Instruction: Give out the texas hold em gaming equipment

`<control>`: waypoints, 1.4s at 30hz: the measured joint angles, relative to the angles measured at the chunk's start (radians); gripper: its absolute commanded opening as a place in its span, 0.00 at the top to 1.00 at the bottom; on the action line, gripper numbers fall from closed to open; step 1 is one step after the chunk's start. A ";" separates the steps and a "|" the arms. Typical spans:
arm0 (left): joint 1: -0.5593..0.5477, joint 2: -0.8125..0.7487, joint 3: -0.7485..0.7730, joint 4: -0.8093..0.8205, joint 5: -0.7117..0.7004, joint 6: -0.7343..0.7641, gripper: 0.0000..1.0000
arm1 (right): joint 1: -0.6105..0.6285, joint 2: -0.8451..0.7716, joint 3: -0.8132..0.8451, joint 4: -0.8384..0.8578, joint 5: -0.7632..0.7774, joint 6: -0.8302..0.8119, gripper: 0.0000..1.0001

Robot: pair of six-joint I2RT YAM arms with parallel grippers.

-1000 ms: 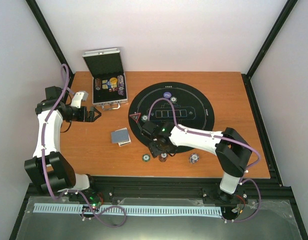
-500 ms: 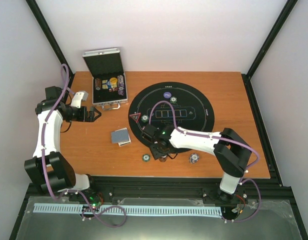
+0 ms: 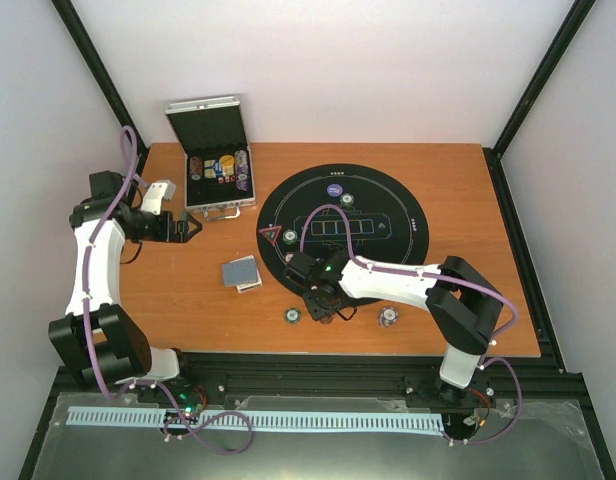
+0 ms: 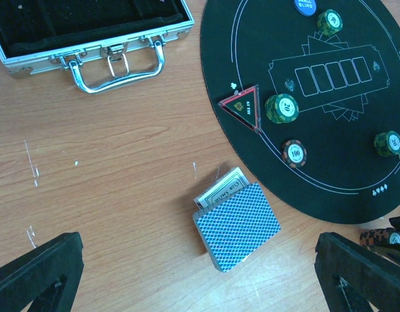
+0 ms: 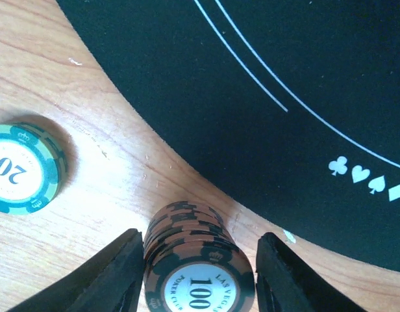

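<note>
Right claw (image 5: 200,259) brackets brown chip stack (image 5: 199,286); left claw (image 4: 200,263) gapes.

Matt black felt mat (image 4: 346,153), grained wood table (image 4: 122,179), shiny metal case (image 4: 89,47).

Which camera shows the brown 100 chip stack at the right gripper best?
Right wrist: the chip stack fills the foreground between the fingers of the right gripper, its 100 label readable. Top external has it mostly hidden under that gripper; left wrist catches only a sliver at the lower right edge.
</note>
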 measured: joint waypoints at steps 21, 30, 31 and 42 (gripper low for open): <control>0.000 0.000 0.005 0.000 0.000 0.000 0.00 | 0.000 0.000 -0.007 0.002 0.011 -0.002 0.48; 0.000 0.000 0.005 0.000 0.000 0.000 0.00 | 0.000 0.000 -0.007 0.002 0.014 -0.004 0.54; 0.000 0.000 0.005 0.000 0.000 0.000 0.00 | 0.000 0.000 -0.007 0.002 0.014 -0.005 0.57; 0.000 0.000 0.005 0.000 0.000 0.000 0.00 | 0.000 -0.006 -0.009 -0.007 0.024 -0.018 0.70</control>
